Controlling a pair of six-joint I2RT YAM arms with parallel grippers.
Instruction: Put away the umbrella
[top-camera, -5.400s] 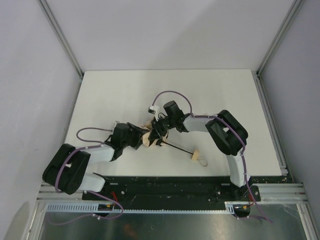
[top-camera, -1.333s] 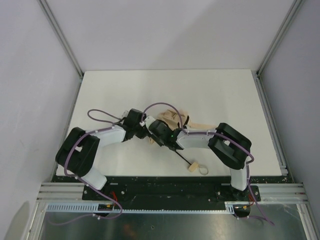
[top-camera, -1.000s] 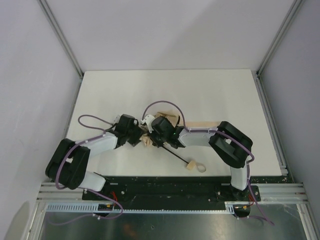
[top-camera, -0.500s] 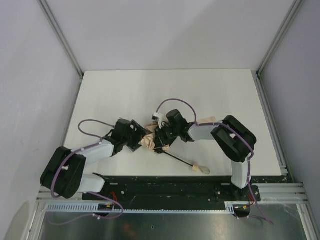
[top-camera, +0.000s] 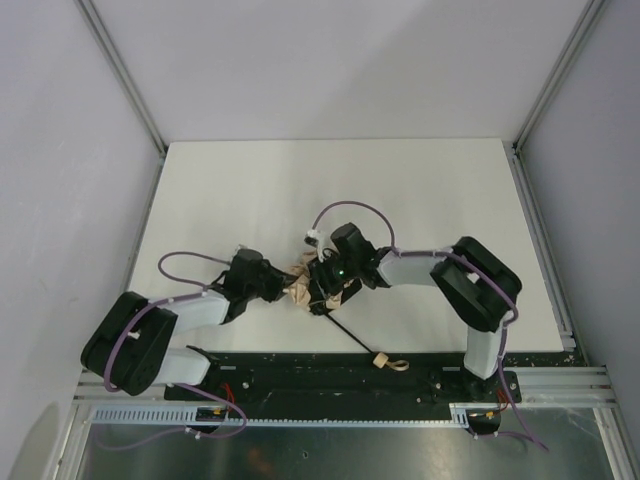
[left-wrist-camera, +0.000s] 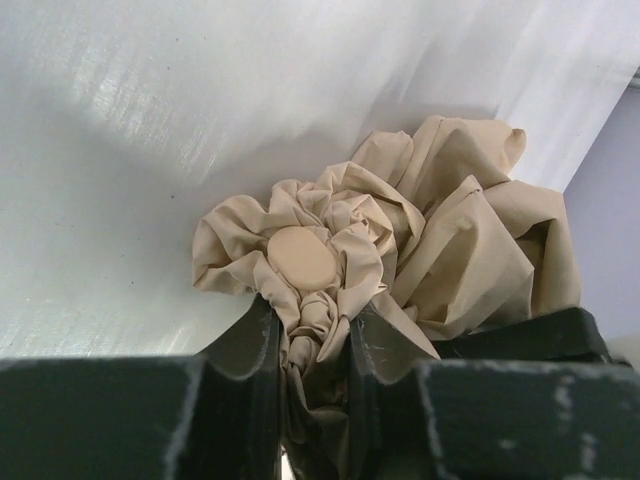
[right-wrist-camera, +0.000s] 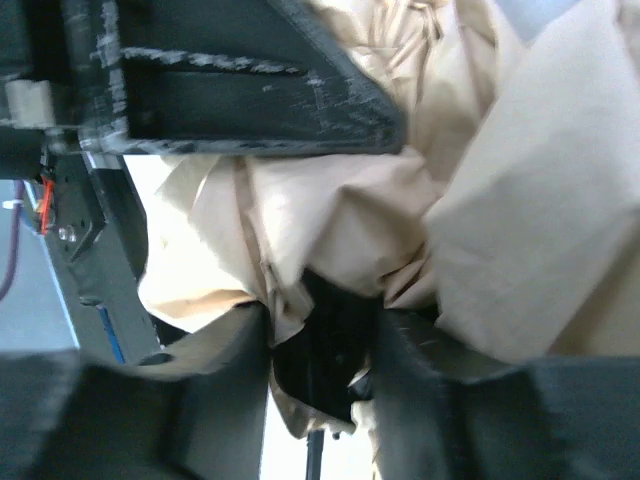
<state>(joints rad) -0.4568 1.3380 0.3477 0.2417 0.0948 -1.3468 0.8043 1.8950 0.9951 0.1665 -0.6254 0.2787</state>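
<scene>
The umbrella lies collapsed near the table's front middle, its tan fabric bunched between my two grippers. Its thin black shaft runs toward the front right to the small tan handle and loop strap at the table's front edge. My left gripper is shut on the bunched fabric just below the round tan tip cap. My right gripper is opening around the black hub and fabric folds from the other side. The two grippers nearly touch.
The white table is enclosed by grey walls with metal rails at its sides. A black base rail runs along the front edge, right by the umbrella's handle. Purple cables loop over both arms.
Both grippers stayed on the bunched fabric. The right arm dragged the umbrella toward the front, so the handle and strap slid down to the table's front edge. The left arm drew back slightly.
</scene>
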